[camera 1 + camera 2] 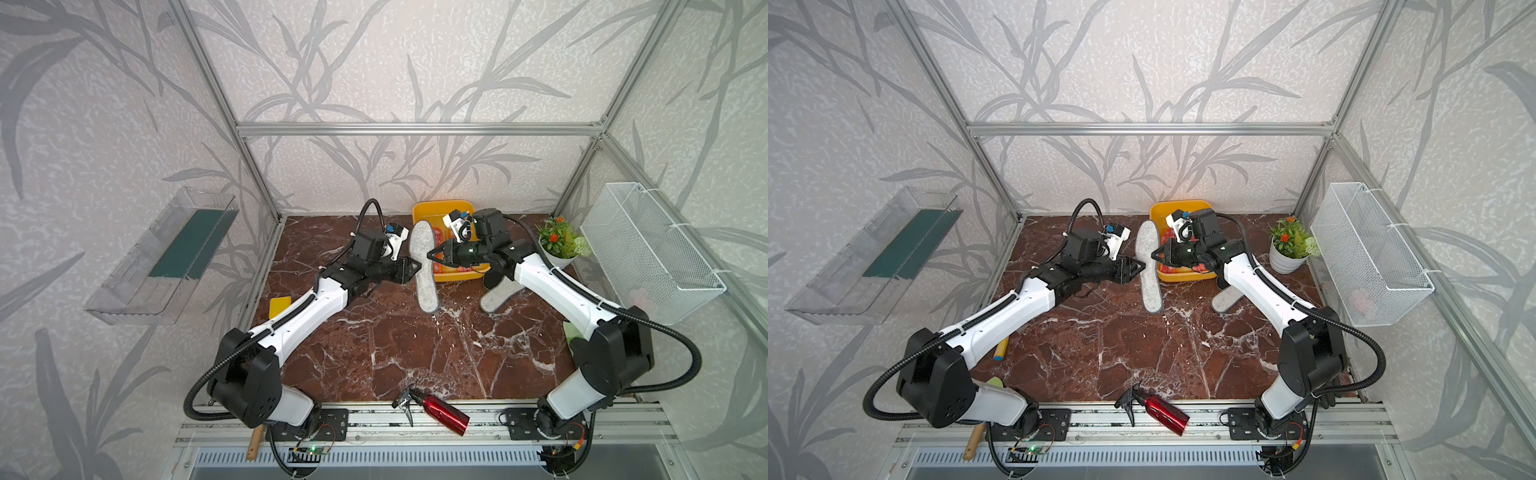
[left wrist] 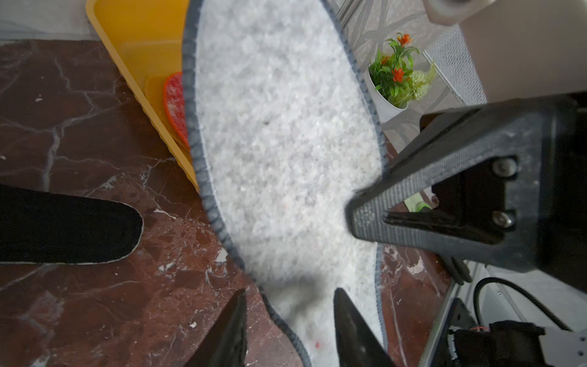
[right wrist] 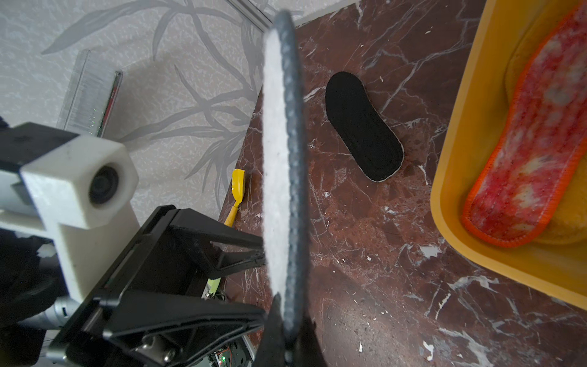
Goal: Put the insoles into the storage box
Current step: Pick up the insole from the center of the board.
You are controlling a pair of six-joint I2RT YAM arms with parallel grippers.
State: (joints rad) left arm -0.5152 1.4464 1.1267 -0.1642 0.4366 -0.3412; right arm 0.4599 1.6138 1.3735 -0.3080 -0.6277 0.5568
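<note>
A light grey felt insole hangs on edge beside the yellow storage box. My right gripper is shut on its rim. My left gripper stands open, its fingers apart on either side of the insole's other edge. A red-orange insole lies in the box on a yellow one. One black insole lies on the table. Another grey insole and a black one lie under my right arm.
A potted plant and a white wire basket stand at the right. A clear tray hangs on the left wall. A yellow scraper lies by my left arm, and a red spray bottle at the front edge.
</note>
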